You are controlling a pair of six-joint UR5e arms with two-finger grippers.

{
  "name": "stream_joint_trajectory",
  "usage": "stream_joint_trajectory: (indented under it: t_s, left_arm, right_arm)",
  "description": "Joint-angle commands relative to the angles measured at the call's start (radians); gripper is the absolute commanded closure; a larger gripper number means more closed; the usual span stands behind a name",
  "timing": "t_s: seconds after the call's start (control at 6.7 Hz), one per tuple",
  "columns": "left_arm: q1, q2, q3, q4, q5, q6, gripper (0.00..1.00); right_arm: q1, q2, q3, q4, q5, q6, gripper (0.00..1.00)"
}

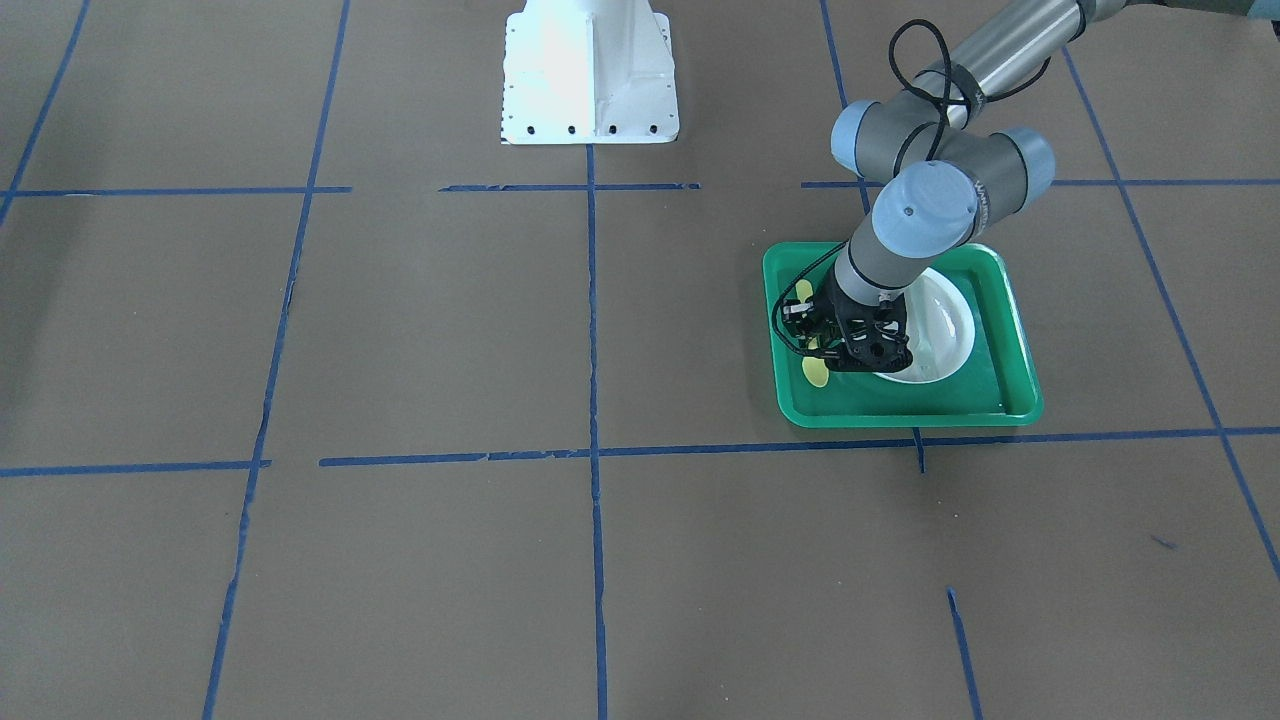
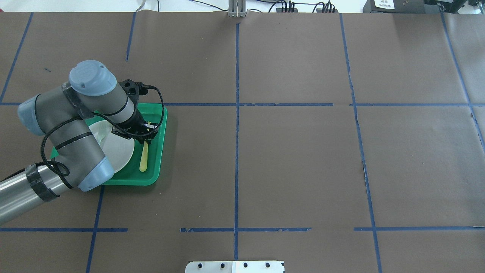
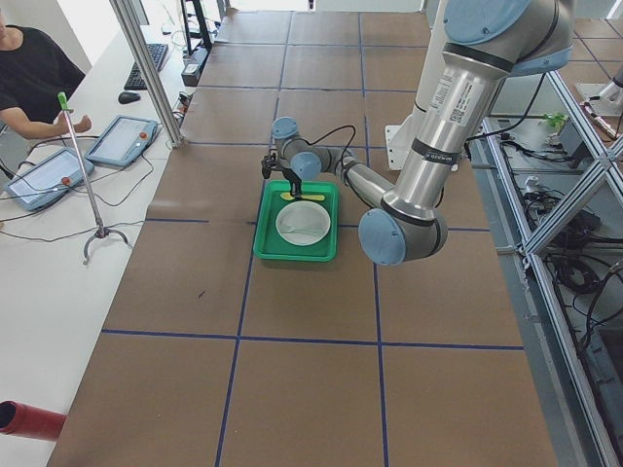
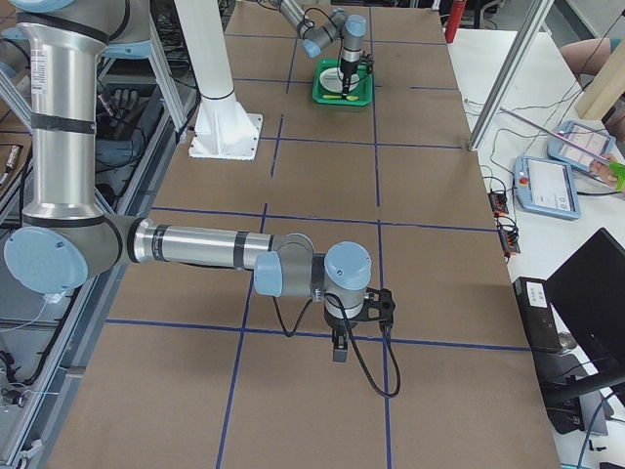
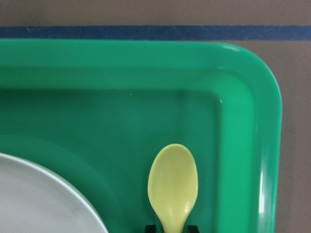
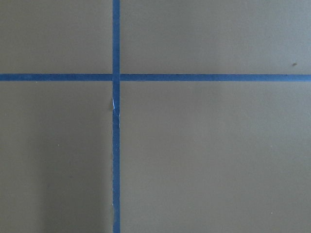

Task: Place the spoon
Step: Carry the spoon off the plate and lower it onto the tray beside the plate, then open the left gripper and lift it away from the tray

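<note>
The yellow spoon [image 5: 173, 182] is low in the green tray [image 5: 243, 97], in the strip between the white plate [image 5: 39, 194] and the tray's rim. My left gripper [image 2: 146, 141] points down over it. In the left wrist view its two fingertips [image 5: 151, 227] stand open on both sides of the spoon's neck, just behind the bowl. The handle [image 2: 143, 161] runs back toward the robot; the bowl [image 1: 816, 372] points away from it. My right gripper [image 4: 337, 347] hangs over bare table far from the tray, and I cannot tell whether it is open or shut.
The white plate [image 2: 119, 151] fills most of the tray [image 2: 159, 151], partly hidden under the left arm; something pale lies on it [image 2: 99, 132]. The white robot base [image 1: 590, 75] stands mid-table. Brown paper with blue tape lines [image 6: 115, 145] covers the table.
</note>
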Motion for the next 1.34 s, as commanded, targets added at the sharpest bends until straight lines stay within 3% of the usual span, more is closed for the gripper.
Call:
stream_joint_trajectory:
  t_s: [0.0,0.15,0.3,0.9,1.19]
  left_arm:
    - [-0.023,0.006,-0.016,-0.026,-0.006,0.001,0.11]
    - [-0.122,0.006,-0.044,-0.025,-0.051,0.007,0.11]
    - [-0.247,0.018,-0.047,-0.012,-0.097,0.13,0.04]
    - [-0.573,0.234,-0.056,0.037,-0.179,0.616,0.02]
    - [-0.757,0.331,-0.004,0.035,-0.21,0.9,0.02]
  right_arm:
    - [0.0,0.0,0.0,0.0,-0.001,0.0,0.0]
    - [0.0,0.0,0.0,0.0,0.0,0.0,0.0]
    - [0.0,0.0,0.0,0.0,0.0,0.0,0.0]
    - [0.0,0.0,0.0,0.0,0.0,0.0,0.0]
    - [0.0,0.0,0.0,0.0,0.0,0.0,0.0]
